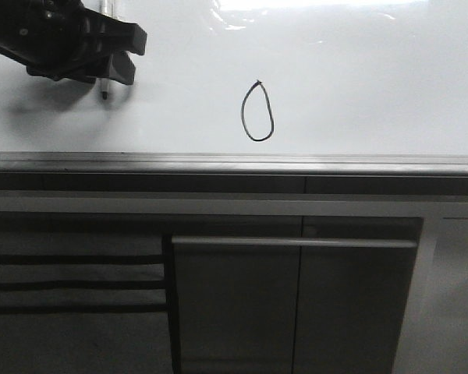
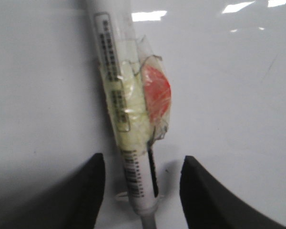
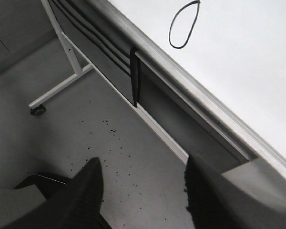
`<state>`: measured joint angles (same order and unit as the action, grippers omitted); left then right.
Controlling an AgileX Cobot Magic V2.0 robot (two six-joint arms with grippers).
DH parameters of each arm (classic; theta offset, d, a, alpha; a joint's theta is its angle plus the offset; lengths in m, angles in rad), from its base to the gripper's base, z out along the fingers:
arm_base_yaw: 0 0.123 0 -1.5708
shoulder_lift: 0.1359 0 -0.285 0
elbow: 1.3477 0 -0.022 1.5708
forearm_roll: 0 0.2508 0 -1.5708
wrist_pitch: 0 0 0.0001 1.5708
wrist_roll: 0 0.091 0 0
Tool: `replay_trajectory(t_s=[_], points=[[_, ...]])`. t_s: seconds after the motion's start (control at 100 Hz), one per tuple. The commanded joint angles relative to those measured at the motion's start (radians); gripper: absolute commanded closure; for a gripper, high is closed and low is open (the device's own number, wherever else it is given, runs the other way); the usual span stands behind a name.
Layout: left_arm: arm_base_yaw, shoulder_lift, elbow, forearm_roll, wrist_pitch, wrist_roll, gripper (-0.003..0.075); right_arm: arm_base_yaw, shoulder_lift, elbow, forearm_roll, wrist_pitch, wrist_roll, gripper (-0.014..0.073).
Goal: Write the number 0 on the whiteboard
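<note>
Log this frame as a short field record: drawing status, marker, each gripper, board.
drawing: the number 0 is a closed black loop on the whiteboard, narrower at the top
marker: white marker with tape wrapping, between the left gripper's fingers; tip points at the board, left of the loop; contact with the board cannot be told
left gripper: over the board's upper left, apart from the loop; grip on the marker not confirmable
right gripper: open, holding nothing, off the board's edge over the floor
board edge: grey metal strip

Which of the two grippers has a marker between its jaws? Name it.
The left gripper: a taped white marker runs between its jaws over the whiteboard. The right gripper shows only floor between its jaws.
</note>
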<state>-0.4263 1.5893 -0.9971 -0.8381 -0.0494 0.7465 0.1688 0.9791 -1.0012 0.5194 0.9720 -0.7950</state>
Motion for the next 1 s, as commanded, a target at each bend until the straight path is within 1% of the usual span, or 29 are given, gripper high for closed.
replay_trajectory(t_s=[0.0, 0.08, 0.14, 0.19, 0.22, 0.28, 0.35, 0.38, 0.42, 0.46, 0.48, 0.52, 0.54, 0.58, 0.65, 0.77, 0.88, 0.95, 0.99], points=[[0.012, -0.045, -0.028, 0.000, -0.051, -0.001, 0.0311, -0.007, -0.015, -0.024, 0.023, -0.052, -0.001, 0.0242], [0.012, -0.080, -0.028, 0.013, -0.022, 0.001, 0.0311, -0.007, -0.015, -0.026, 0.008, -0.046, -0.001, 0.0242], [0.016, -0.118, -0.028, 0.064, 0.030, 0.001, 0.0311, -0.007, -0.025, -0.026, -0.019, -0.036, 0.003, 0.0242], [0.027, -0.153, -0.028, 0.095, 0.095, 0.001, 0.0311, -0.007, -0.040, -0.026, -0.052, -0.019, 0.012, 0.0242], [0.039, -0.174, -0.028, 0.121, 0.159, 0.001, 0.0311, -0.007, -0.049, -0.026, -0.077, -0.008, 0.019, 0.0242], [0.060, -0.224, -0.028, 0.192, 0.270, -0.002, 0.0311, -0.007, -0.068, -0.026, -0.158, 0.004, 0.062, 0.0242], [0.097, -0.284, -0.028, 0.277, 0.426, -0.027, 0.0311, -0.010, -0.101, -0.026, -0.299, 0.016, 0.178, 0.0242], [0.116, -0.309, -0.028, 0.319, 0.511, -0.056, 0.0311, -0.010, -0.114, -0.026, -0.366, 0.025, 0.254, 0.0242], [0.136, -0.348, -0.028, 0.394, 0.582, -0.139, 0.0311, -0.010, -0.133, -0.026, -0.460, 0.034, 0.342, 0.0242], [0.158, -0.379, -0.028, 0.484, 0.662, -0.237, 0.0311, -0.010, -0.147, -0.024, -0.533, 0.034, 0.473, 0.0242], [0.167, -0.400, -0.028, 0.529, 0.693, -0.269, 0.0311, -0.010, -0.154, -0.022, -0.555, 0.034, 0.538, 0.0242], [0.180, -0.440, -0.025, 0.601, 0.725, -0.379, 0.0311, -0.010, -0.170, -0.011, -0.574, 0.021, 0.660, 0.0242], [0.187, -0.461, -0.017, 0.639, 0.726, -0.434, 0.0311, -0.010, -0.181, -0.005, -0.579, 0.008, 0.707, 0.0242], [0.197, -0.508, 0.003, 0.692, 0.718, -0.507, 0.0311, -0.010, -0.203, 0.024, -0.579, -0.041, 0.748, 0.0243], [0.201, -0.597, 0.060, 0.728, 0.654, -0.562, 0.0311, -0.010, -0.259, 0.097, -0.579, -0.168, 0.795, 0.0265], [0.201, -0.760, 0.212, 0.715, 0.463, -0.566, 0.0311, -0.010, -0.361, 0.228, -0.577, -0.357, 0.855, 0.0359], [0.201, -0.885, 0.331, 0.703, 0.337, -0.566, 0.0318, -0.010, -0.427, 0.319, -0.577, -0.442, 0.857, 0.0454], [0.201, -0.949, 0.393, 0.703, 0.277, -0.566, 0.0372, -0.010, -0.460, 0.361, -0.577, -0.485, 0.857, 0.0534], [0.201, -0.978, 0.418, 0.701, 0.247, -0.566, 0.0437, -0.010, -0.475, 0.383, -0.577, -0.505, 0.857, 0.0582]])
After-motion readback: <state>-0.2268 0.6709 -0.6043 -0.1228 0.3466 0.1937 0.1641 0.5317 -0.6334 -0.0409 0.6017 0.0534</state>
